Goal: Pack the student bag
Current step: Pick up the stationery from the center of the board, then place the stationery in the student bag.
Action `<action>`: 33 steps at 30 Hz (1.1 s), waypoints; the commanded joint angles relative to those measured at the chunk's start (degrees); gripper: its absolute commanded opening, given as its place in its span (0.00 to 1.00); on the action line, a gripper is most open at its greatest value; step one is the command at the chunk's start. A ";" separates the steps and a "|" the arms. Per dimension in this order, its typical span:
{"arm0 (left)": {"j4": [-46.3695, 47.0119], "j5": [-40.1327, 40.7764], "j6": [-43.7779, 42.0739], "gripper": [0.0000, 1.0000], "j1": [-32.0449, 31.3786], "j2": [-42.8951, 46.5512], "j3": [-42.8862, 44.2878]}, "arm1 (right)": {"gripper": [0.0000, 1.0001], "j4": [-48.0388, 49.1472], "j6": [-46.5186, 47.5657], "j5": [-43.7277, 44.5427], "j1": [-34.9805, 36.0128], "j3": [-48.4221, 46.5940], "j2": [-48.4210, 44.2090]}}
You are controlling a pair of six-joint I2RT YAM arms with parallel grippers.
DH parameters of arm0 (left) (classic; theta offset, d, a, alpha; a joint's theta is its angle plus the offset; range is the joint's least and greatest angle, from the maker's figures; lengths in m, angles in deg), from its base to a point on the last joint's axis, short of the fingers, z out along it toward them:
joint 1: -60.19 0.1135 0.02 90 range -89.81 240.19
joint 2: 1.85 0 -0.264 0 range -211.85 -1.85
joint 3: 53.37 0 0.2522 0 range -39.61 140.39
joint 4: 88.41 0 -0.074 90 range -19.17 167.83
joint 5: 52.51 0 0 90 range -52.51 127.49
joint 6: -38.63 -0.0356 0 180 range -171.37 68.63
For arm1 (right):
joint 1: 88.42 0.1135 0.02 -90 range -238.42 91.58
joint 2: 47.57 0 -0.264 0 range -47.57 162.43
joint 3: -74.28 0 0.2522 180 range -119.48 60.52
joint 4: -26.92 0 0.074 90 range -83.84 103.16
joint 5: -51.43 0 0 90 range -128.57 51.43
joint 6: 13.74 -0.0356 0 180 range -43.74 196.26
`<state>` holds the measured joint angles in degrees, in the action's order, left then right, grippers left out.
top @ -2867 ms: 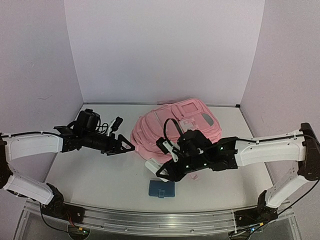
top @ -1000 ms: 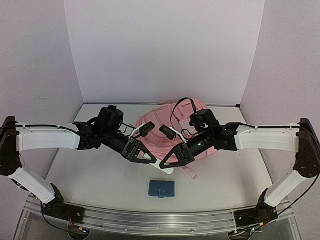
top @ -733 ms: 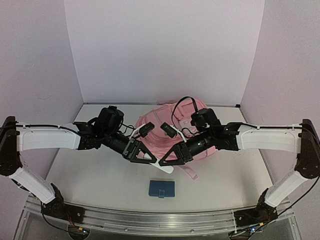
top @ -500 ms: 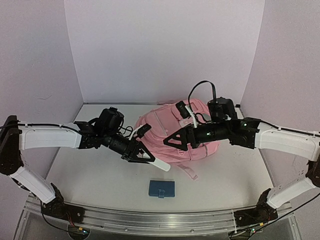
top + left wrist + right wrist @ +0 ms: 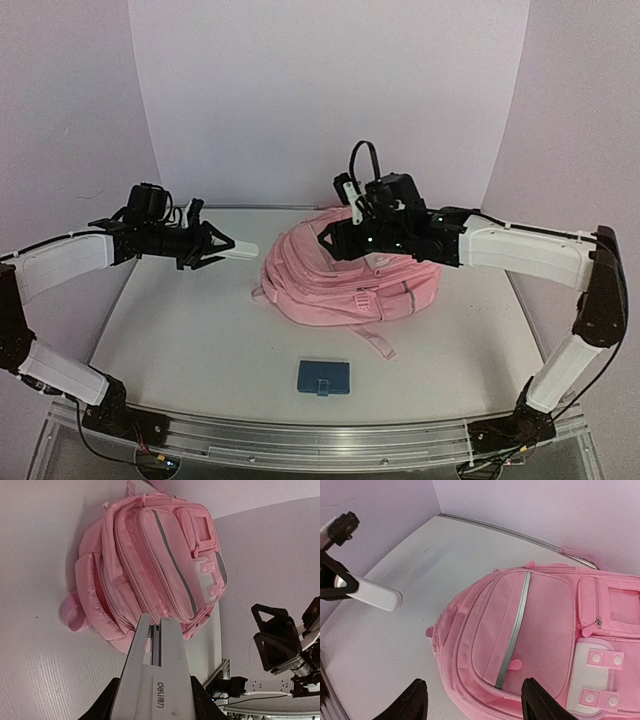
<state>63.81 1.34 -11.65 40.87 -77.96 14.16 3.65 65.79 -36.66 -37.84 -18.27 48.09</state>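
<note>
Bag: the pink bag (image 5: 340,285) is laid flat on the table (image 5: 180,320), front pockets up, toward the back edge and right of the middle. A strap is trailed toward the near edge.
Openings: no open pocket is made out in any view. The zips that show appear closed.
Left claw: the left claw (image 5: 212,247) is clamped on a white item (image 5: 240,249) marked "deli". The item is held in the air over the left half of the table, its free end pointed at the bag, near it but apart.
Right claw: the fingers of the right claw (image 5: 474,692) are spread, with nothing between them. It is hung above the bag's back-left part and no contact with the fabric is seen.
Blue pouch: a blue pouch (image 5: 323,377) is left by the near edge, in front of the bag.
Step judged: a pocket probably has to be opened by the right claw before the white item can be put in.
Risk, zip: a small pull may be missed or pinched with fabric, so the soft bag is dragged rather than opened.
Risk, item: the item is gripped at one end only and may be twisted or dropped if it is pushed against closed cloth.
Risk, arms: a collision is possible where both claws are brought over the bag.
</note>
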 commanded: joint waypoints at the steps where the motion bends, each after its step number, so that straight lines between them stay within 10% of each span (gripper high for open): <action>1: 0.36 2.93 3.72 0.00 4.07 3.79 -1.02 | 0.66 -4.24 5.96 8.78 2.32 -8.17 8.89; 18: 0.56 1.51 4.59 0.00 4.87 6.05 -5.89 | 0.62 -11.34 6.90 28.94 4.53 -24.00 28.38; 33: 8.17 -1.97 8.88 0.00 4.36 3.37 -3.88 | 0.04 -10.74 1.61 27.81 2.19 -24.03 24.94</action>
<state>64.58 2.21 -5.51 45.60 -73.72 7.76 -6.87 69.95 -11.05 -33.08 -41.17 76.11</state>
